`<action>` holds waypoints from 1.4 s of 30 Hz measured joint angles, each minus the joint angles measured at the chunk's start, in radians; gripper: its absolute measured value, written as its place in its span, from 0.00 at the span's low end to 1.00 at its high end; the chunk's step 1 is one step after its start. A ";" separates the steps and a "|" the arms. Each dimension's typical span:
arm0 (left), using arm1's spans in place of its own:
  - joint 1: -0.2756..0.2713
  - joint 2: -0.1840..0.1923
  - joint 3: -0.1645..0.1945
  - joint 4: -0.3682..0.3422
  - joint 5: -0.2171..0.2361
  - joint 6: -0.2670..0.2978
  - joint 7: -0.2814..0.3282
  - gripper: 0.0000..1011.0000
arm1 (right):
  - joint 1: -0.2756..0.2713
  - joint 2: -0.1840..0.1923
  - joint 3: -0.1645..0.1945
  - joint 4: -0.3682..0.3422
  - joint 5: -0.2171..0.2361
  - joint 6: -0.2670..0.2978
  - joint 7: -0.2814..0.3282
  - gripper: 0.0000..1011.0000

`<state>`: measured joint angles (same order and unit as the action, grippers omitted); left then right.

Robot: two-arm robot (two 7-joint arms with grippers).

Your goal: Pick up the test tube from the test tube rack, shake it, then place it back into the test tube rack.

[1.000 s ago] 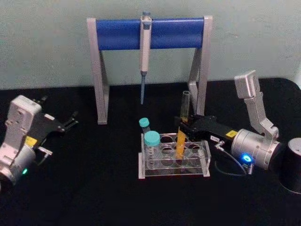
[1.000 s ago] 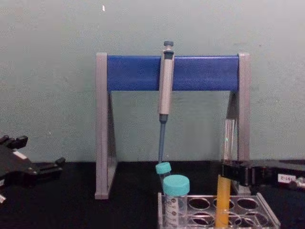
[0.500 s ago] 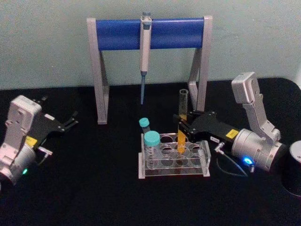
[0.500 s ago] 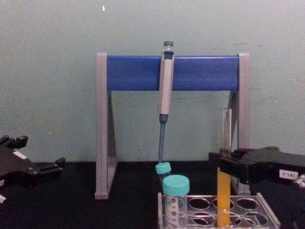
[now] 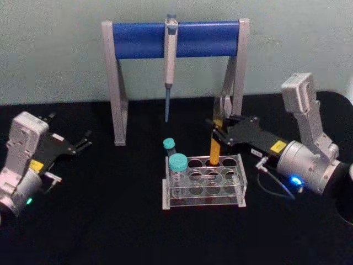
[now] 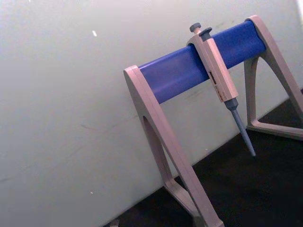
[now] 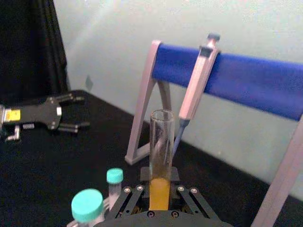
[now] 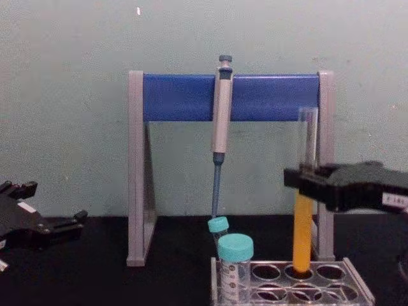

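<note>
Test tube (image 8: 304, 229) is upright in the right gripper (image 8: 305, 185), whose jaws are clamped on the glass roughly halfway up. From the chest view we see orange-yellow liquid filling the part below the jaws and clear glass above them. In the right wrist view the tube (image 7: 161, 142) rises straight out of the gripper (image 7: 159, 196), and the liquid tops out just above the grip. Its rounded bottom sits right at the mouth of a back-row hole of the rack (image 8: 358, 288), with an open hole on either side. We honestly can't tell whether the tip is inside the hole or just above it.

From the head camera we see the right gripper (image 5: 216, 131) reaching in from the right, over the back edge of the rack (image 5: 204, 201). The tube (image 5: 214, 152) stands in front of the right leg of the grey-and-blue stand (image 5: 176, 38). A pipette (image 5: 170, 55) hangs from the stand's blue bar, tip down, behind the rack. At the rack's left end stands a wide teal-capped tube (image 5: 177, 163), and a smaller teal-capped tube (image 5: 169, 144) leans just behind it.

Left gripper (image 5: 84, 141) is parked well off to the left over the black bench (image 5: 110, 226), jaws spread with nothing between them. Its own wrist camera looks up at the stand (image 6: 180, 71) and the pipette (image 6: 218, 71).
</note>
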<state>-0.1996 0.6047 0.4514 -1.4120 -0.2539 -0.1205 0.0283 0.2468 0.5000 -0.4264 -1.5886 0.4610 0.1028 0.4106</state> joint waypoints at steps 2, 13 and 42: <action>0.000 0.000 0.000 0.000 0.000 0.000 0.000 0.99 | -0.002 -0.002 0.009 -0.009 0.001 0.000 0.000 0.22; 0.000 0.000 0.000 0.000 0.000 0.000 0.000 0.99 | 0.011 -0.035 0.041 -0.029 0.008 0.004 -0.013 0.22; 0.000 0.000 0.000 0.000 0.000 0.000 0.000 0.99 | -0.036 -0.019 0.091 -0.063 -0.020 0.028 -0.045 0.22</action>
<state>-0.1995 0.6047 0.4514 -1.4120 -0.2539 -0.1205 0.0283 0.2110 0.4814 -0.3351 -1.6516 0.4409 0.1311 0.3659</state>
